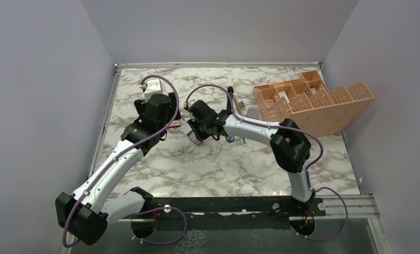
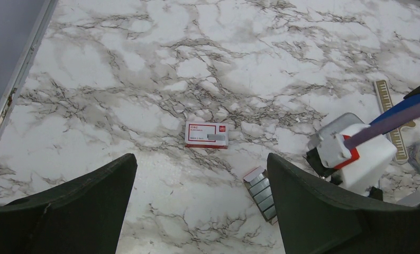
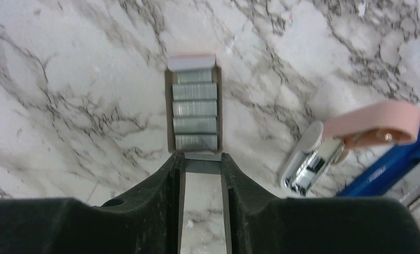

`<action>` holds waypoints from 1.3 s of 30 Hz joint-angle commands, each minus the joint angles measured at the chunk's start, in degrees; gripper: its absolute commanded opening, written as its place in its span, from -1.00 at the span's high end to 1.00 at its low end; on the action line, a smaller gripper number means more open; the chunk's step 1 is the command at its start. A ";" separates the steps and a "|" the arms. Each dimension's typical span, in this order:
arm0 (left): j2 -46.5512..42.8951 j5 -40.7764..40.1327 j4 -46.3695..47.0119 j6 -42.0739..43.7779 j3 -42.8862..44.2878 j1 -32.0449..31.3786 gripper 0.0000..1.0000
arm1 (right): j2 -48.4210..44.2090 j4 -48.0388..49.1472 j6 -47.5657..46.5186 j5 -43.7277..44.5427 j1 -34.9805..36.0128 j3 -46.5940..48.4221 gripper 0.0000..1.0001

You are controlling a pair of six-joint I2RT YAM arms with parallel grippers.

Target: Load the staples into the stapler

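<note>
**Top external.** The left gripper (image 1: pixel 163 114) and right gripper (image 1: pixel 197 132) are both over the middle of the white marble-pattern table (image 1: pixel 160 164). Their fingertips are hidden by their own bodies. A peach plastic lattice organiser (image 1: pixel 324 106) sits far right.

**Left wrist.** The left gripper's fingers (image 2: pixel 324 211) are spread wide, holding nothing. The small flat red-and-white cardboard box (image 2: pixel 207 135) lies between them on the marble. Just to its lower right is the dark tray (image 2: pixel 262 193) of silvery-grey staples. The top external view also shows the box.

**Right wrist.** The right gripper's jaws are nearly together. One grey strip spans the gap between the tips and appears pinched across its width. The remaining staples (image 3: pixel 195 114) lie in rows in the tray just ahead. A slim blue object (image 3: pixel 393 169) shows at the lower right edge, beside a pink-topped silvery stapler (image 3: pixel 345 140).

**Handling (judgement).** The strip is likely light, smooth and brittle along its glue line. Hold it by the long sides with gentle pressure and avoid bending it.
</note>
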 commanded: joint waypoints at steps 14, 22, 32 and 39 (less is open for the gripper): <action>-0.22 1.33 0.49 -0.82 -0.36 0.34 -0.86 | -12.52 -8.85 0.28 -3.68 0.43 -19.28 0.35; -0.40 1.54 0.48 -0.39 -0.36 0.34 -0.86 | -9.21 -9.40 1.54 -2.95 0.38 -17.90 0.26; -0.15 1.84 0.48 -0.38 -0.35 0.39 -0.86 | -8.98 -8.82 8.00 3.13 0.45 -15.46 0.02; -0.31 1.68 0.55 -0.29 -0.36 0.34 -0.87 | -7.57 -9.72 11.78 8.12 0.45 -15.55 0.06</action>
